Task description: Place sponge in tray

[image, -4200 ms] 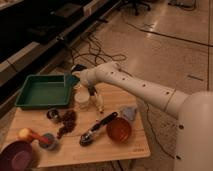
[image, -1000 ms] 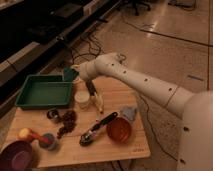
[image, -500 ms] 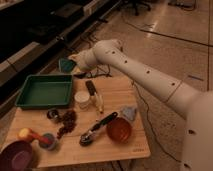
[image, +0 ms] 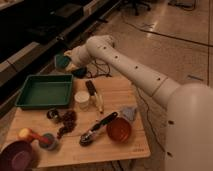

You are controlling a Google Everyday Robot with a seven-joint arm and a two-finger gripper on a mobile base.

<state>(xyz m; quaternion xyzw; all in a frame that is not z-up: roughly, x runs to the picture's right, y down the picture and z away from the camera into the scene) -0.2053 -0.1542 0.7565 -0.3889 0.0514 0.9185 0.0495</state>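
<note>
At the near left corner of the table (image: 131, 146) sits a purple bowl (image: 15, 157). Just beyond it lies a small orange and yellow toy (image: 26, 134), touching a grey cup (image: 49, 142). To the right, a black spoon (image: 98, 129) lies slantwise, its head toward the near edge. Its handle end is near an orange bowl (image: 119, 129), and a grey-blue cloth (image: 129, 112) is just behind that bowl. The robot's white body (image: 191, 131) fills the near right of the view, beside the table.

Mid-table, a dark red bunch of grapes (image: 65, 123) lies near a small metal piece (image: 52, 114); what that piece is cannot be told. A white cup (image: 81, 100) stands upright near the middle. Just right of it a black-handled tool (image: 92, 89) lies pointing away, with a thin yellow stick (image: 98, 103) alongside.

The green tray (image: 24, 103) takes the far left part of the table, close to the white cup, and nothing shows inside it.

The arm (image: 131, 66) reaches from the body up and leftward over the far edge. The gripper (image: 67, 63) hangs in the air past the tray's far right corner, above table height and outside the tray. Its jaws are closed on the sponge (image: 60, 60), open only as wide as it is. The teal sponge sticks out to the left of the gripper, touching neither tray nor table.

Behind, cables (image: 102, 67) trail over the floor, and dark shelves (image: 30, 30) run along the left.
</note>
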